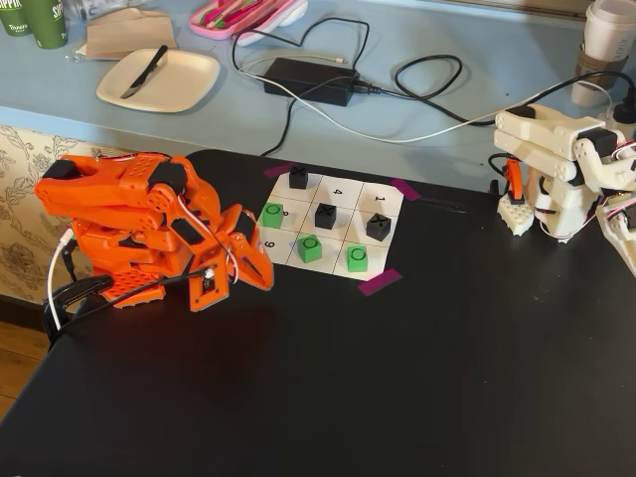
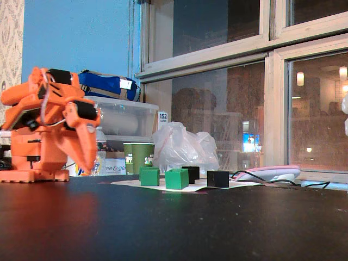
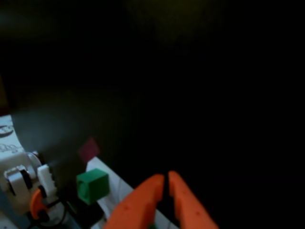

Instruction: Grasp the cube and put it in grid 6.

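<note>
Three green cubes with black rings sit on the paper grid point(image 1: 343, 204): one in the left middle cell point(image 1: 271, 215), one in the front middle cell point(image 1: 310, 248) between the 9 cell and the front right cell, and one in the front right cell point(image 1: 358, 257). No numeral 6 shows. My orange gripper point(image 1: 264, 280) is shut and empty, folded down just left of the grid's front left corner. In the wrist view the gripper point(image 3: 167, 174) has its jaws together, and one green cube point(image 3: 93, 185) lies to its left.
Three black cubes point(image 1: 298, 179) point(image 1: 326, 215) point(image 1: 379, 227) sit on other cells. A white arm point(image 1: 556, 169) stands at the right. A plate point(image 1: 159, 78), a power brick with cables point(image 1: 308, 79) and cups lie on the far counter.
</note>
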You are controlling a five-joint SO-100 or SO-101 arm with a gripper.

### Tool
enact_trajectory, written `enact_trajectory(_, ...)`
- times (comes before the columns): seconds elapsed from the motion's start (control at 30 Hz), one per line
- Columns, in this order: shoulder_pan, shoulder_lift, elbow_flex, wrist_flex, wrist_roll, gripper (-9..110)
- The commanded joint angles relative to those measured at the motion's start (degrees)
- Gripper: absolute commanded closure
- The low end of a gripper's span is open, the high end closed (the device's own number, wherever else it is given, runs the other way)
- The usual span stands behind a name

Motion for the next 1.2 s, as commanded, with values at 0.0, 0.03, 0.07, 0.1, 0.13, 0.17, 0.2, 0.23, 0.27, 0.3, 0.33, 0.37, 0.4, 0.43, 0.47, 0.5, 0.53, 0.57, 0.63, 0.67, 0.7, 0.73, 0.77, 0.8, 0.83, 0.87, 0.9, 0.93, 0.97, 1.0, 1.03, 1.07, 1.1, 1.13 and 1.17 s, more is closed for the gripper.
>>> enact_trajectory(0.0,0.7,0.3,2.8,0.1,-2.2,101)
enact_trajectory(0.03,0.7,0.3,2.8,0.1,-2.2,101)
enact_trajectory(0.07,0.8,0.3,2.8,0.1,-2.1,101)
enact_trajectory(0.1,1.0,0.3,2.8,0.1,-1.9,101)
enact_trajectory(0.13,1.2,0.3,2.8,0.1,-1.7,101)
enact_trajectory(0.17,1.7,0.3,2.9,0.0,-1.5,101)
enact_trajectory(0.2,1.9,0.3,2.9,0.0,-1.1,101)
enact_trajectory(0.23,2.4,0.2,2.9,0.0,-0.7,101)
enact_trajectory(0.27,2.6,0.2,2.9,0.0,-0.3,101)
enact_trajectory(0.3,2.7,0.2,2.9,0.0,-0.3,101)
enact_trajectory(0.33,2.7,0.2,2.9,0.0,-0.3,101)
enact_trajectory(0.37,2.7,0.2,2.9,0.0,-0.3,101)
enact_trajectory(0.4,2.7,0.2,2.9,0.0,-0.3,101)
enact_trajectory(0.43,2.7,0.2,2.9,0.0,-0.3,101)
enact_trajectory(0.47,2.7,0.2,2.9,0.0,-0.3,101)
enact_trajectory(0.5,2.7,0.2,2.9,0.0,-0.3,101)
enact_trajectory(0.53,2.7,0.2,2.9,0.0,-0.3,101)
enact_trajectory(0.57,2.7,0.2,2.9,0.0,-0.3,101)
enact_trajectory(0.63,2.7,0.2,2.9,0.0,-0.3,101)
enact_trajectory(0.67,2.7,0.2,2.9,0.0,-0.3,101)
enact_trajectory(0.7,2.7,0.2,2.9,0.0,-0.3,101)
enact_trajectory(0.73,2.7,0.2,2.9,0.0,-0.3,101)
enact_trajectory(0.77,2.7,0.2,2.9,0.0,-0.3,101)
enact_trajectory(0.8,2.7,0.2,2.9,0.0,-0.2,101)
enact_trajectory(0.83,2.7,0.2,2.9,0.0,-0.2,101)
enact_trajectory(0.87,2.7,0.2,2.9,0.0,-0.2,101)
enact_trajectory(0.9,2.7,0.2,2.9,0.0,-0.2,101)
enact_trajectory(0.93,2.7,0.2,2.9,0.0,-0.2,101)
enact_trajectory(0.97,2.7,0.2,2.9,0.0,-0.2,101)
enact_trajectory(1.0,2.7,0.2,2.9,0.0,-0.2,101)
enact_trajectory(1.03,2.7,0.2,2.9,0.0,-0.2,101)
enact_trajectory(1.07,2.7,0.2,2.9,0.0,-0.2,101)
enact_trajectory(1.1,2.7,0.2,2.9,0.0,-0.2,101)
enact_trajectory(1.13,2.7,0.2,2.9,0.0,-0.2,101)
enact_trajectory(1.17,2.7,0.2,2.9,0.0,-0.2,101)
